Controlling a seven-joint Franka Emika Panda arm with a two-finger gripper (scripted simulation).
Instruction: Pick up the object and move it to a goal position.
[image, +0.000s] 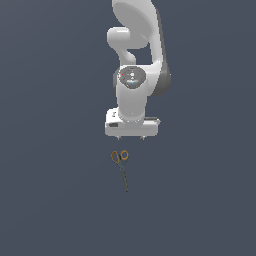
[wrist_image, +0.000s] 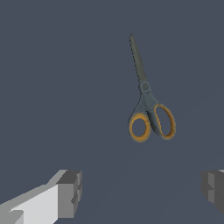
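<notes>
One pair of scissors lies flat on the bench, clear of my gripper, handles toward it and blades pointing away. Jaws stand wide open, holding nothing. I'd judge I must shift forward over the pivot, then descend.

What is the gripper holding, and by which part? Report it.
Nothing. The gripper is open, its fingers wide apart, and the scissors lie clear of them on the surface.

orange-yellow-handled scissors with grey-green blades, white arm, dark grey floor
</notes>
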